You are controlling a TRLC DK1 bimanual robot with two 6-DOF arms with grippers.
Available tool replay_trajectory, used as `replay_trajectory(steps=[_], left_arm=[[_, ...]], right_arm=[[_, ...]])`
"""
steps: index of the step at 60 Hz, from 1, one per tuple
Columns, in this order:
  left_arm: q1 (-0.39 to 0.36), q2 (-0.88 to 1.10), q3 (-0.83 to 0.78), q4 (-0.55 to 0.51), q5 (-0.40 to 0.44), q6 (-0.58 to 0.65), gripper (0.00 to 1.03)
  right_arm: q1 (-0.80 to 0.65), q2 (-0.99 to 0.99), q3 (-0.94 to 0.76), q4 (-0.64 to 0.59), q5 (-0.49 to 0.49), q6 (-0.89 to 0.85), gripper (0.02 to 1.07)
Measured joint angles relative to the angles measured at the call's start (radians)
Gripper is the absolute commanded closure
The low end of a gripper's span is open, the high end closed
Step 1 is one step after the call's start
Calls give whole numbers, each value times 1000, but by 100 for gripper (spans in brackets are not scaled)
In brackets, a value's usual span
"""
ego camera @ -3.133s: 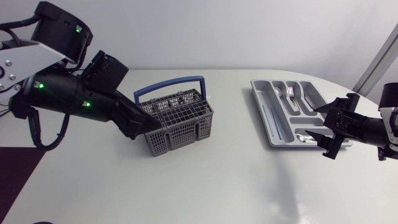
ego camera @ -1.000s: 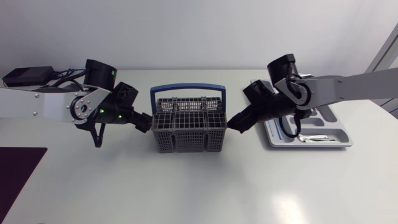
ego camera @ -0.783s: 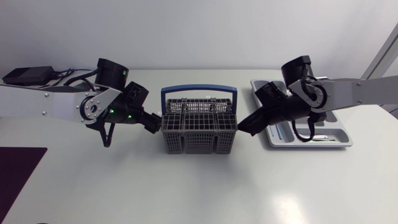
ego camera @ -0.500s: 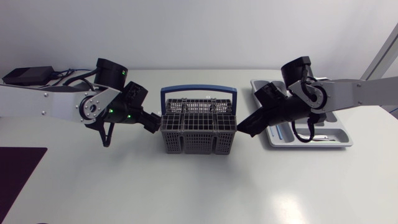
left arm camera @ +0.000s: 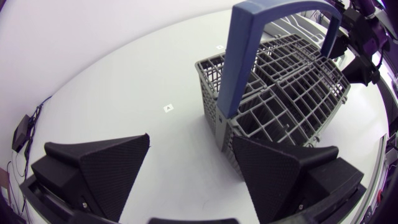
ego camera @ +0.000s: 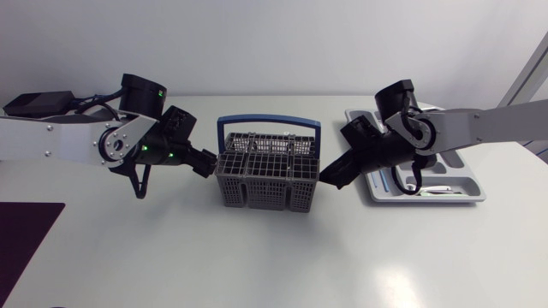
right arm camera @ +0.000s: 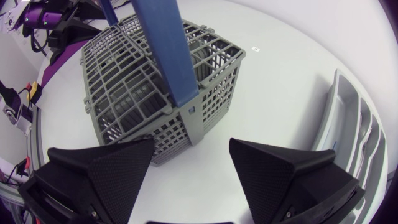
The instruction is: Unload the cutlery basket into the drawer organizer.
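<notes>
The grey cutlery basket (ego camera: 268,178) with a blue handle (ego camera: 268,122) stands mid-table. No cutlery shows in its compartments. My left gripper (ego camera: 210,164) is open at its left end. In the left wrist view the basket (left arm camera: 283,87) lies just ahead of the gripper (left arm camera: 189,168), one corner close to a finger (left arm camera: 283,168). My right gripper (ego camera: 330,174) is open at the basket's right end. In the right wrist view that end wall (right arm camera: 205,112) stands ahead of the gap of the gripper (right arm camera: 189,171). The grey drawer organizer (ego camera: 445,198) lies to the right and holds some cutlery (ego camera: 428,189).
A black box with cables (ego camera: 34,104) sits at the table's far left. A dark mat (ego camera: 26,231) covers the front left corner. The organizer's edge (right arm camera: 354,124) lies beside my right gripper. Bare white tabletop stretches in front of the basket.
Both arms came to the basket's two ends. The basket slid right toward the organizer, then a little back left in the last half second, turning slightly. Both grippers stayed open.
</notes>
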State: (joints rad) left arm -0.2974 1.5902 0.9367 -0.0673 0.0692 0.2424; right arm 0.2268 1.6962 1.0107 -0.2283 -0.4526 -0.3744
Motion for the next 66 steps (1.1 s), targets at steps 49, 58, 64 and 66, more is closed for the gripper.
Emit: replay_trajectory(steps=[49, 58, 64, 66], left_arm=[[-24, -35, -24, 10, 31, 0, 5], [-24, -58, -41, 8, 31, 0, 5], [-24, -89, -60, -3, 31, 0, 5], [-24, -99, -64, -9, 31, 0, 5]], right_arm=[[-34, 6, -21, 68, 31, 0, 7], [-53, -29, -63, 68, 54, -1, 7], [-63, -74, -89, 68, 58, -1, 7], [-66, -88, -96, 71, 61, -2, 7]])
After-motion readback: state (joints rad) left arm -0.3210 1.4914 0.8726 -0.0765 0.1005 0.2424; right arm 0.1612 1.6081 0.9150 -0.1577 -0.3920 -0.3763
